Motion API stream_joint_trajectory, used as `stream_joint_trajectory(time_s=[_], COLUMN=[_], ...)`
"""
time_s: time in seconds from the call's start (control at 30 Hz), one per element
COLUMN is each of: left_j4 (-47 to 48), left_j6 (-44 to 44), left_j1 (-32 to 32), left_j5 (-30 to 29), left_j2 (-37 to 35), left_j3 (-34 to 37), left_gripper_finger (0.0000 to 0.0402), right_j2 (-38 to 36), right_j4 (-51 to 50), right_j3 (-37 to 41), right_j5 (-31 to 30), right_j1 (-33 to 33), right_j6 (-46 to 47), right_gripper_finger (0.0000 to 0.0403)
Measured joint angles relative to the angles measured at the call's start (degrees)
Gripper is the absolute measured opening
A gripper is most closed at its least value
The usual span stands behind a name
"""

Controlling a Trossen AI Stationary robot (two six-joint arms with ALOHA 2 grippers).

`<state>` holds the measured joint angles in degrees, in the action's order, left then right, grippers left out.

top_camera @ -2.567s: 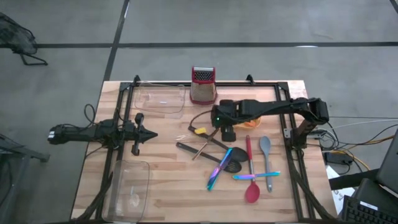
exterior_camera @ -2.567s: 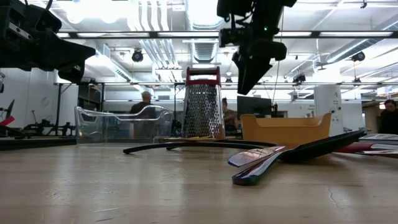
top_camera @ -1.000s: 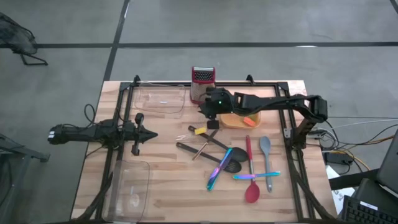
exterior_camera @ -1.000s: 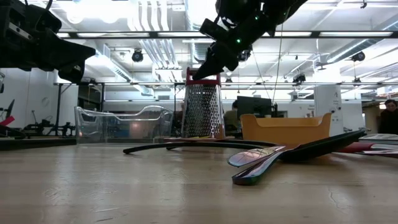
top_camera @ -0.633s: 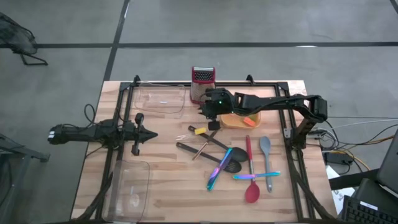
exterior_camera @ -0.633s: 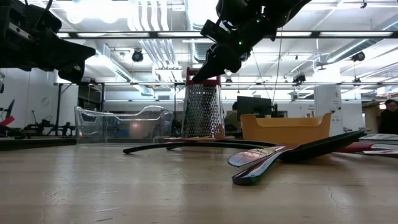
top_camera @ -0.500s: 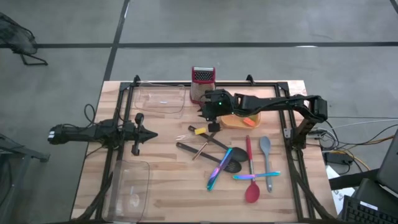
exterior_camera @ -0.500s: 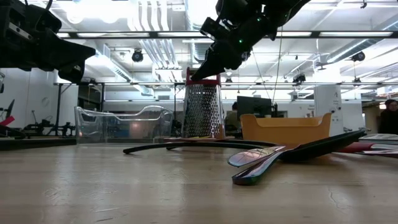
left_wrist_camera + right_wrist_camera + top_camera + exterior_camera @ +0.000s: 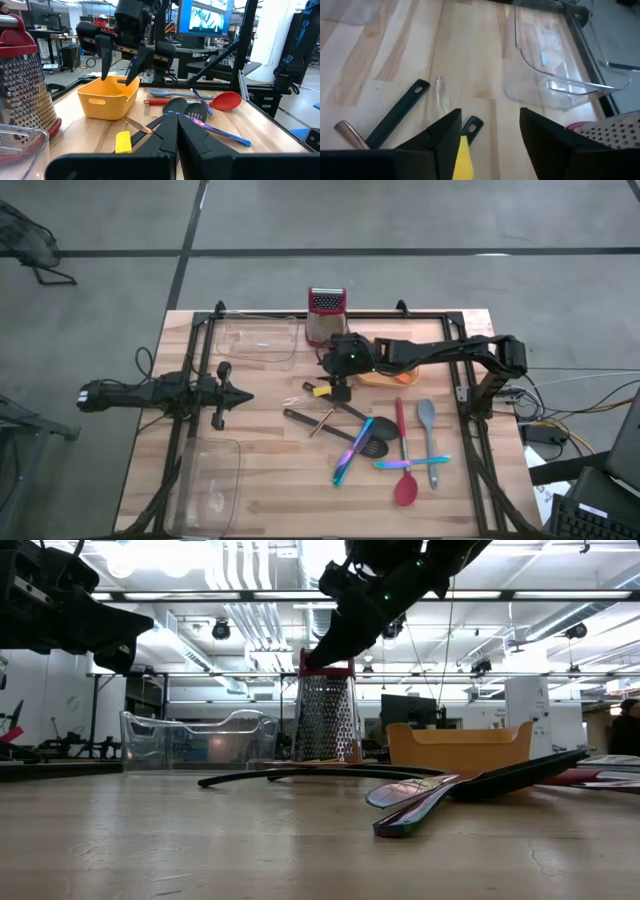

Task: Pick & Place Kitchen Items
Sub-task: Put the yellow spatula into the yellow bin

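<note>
Ceiling strip lights [image 9: 250,595] are glaring straight into my low cam, leaving my arms as dark silhouettes w/ little detail. Overhead view is getting even, soft light; shadows on the table [image 9: 270,480] are staying faint. Nearest wood in the low view is blurring out. My right wrist view is looking soft, esp. the clear tray [image 9: 555,70].

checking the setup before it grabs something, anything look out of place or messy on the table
Nothing looks spilled or broken. The utensils lie in a loose crossed heap: the black spoons, iridescent cutlery and red spoon overlap rather than lying apart. The grater stands upright and the orange tub sits level.
</note>
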<state>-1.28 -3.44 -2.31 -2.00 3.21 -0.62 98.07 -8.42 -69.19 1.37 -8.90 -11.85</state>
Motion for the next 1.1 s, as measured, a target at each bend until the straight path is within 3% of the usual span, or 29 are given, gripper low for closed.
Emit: stream_joint_trajectory(time_s=[0.23,0.9,1.1], left_j4=[0.0,0.0,0.0], left_j6=[0.0,0.0,0.0], left_j1=[0.0,0.0,0.0], left_j5=[0.0,0.0,0.0], left_j2=[0.0,0.2,0.2], left_j3=[0.0,0.0,0.0], left_gripper_finger=[0.0005,0.0005,0.0005], right_j2=[4.9,28.9,33.2], right_j4=[-0.7,-24.1,-27.8], right_j3=[-2.1,-30.6,-34.6], right_j5=[0.6,2.1,2.1], right_j1=[3.2,2.8,2.4], right_j6=[-0.9,-6.2,-6.2], right_gripper_finger=[0.0209,0.019,0.0196])
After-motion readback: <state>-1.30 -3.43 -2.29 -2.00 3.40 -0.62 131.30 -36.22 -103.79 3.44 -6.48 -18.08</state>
